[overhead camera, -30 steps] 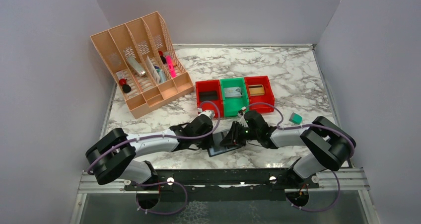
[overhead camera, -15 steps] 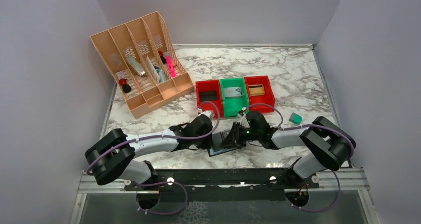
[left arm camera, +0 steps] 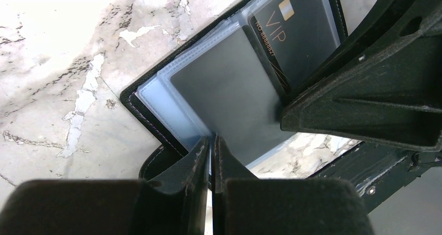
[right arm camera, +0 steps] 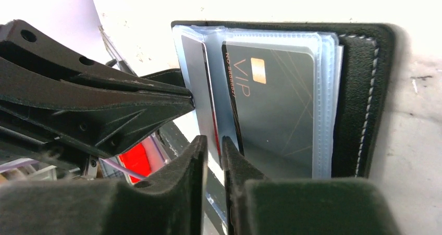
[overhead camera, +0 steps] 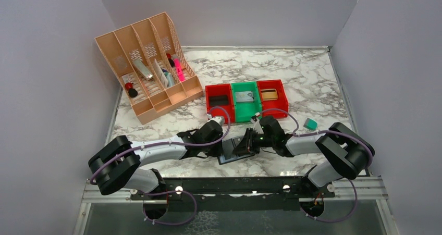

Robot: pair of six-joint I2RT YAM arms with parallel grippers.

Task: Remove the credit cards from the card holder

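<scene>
1. Tan desk organiser point(overhead camera: 148, 68): far left on the marble table point(overhead camera: 312, 84), small items in its slots.
2. My left gripper point(left arm camera: 211, 141): low at the table's near middle, jaws drawn almost together, pinching the near edge of the holder's clear sleeves.
3. Card holder point(overhead camera: 229, 157): lying open on the table between my two grippers, black cover, sleeves fanned.
4. Grey card point(left arm camera: 229, 94): sleeved, on the leaf both grippers touch.
5. VIP card point(right arm camera: 276, 99): dark, gold chip, sleeved, flat in the holder.
6. My right gripper point(right arm camera: 212, 141): jaws nearly closed on the grey card's leaf; card or sleeve alone, I cannot tell.
7. Red, green, red bins point(overhead camera: 241, 115): just behind the grippers.
8. Teal block point(overhead camera: 310, 123): right, well apart.
</scene>
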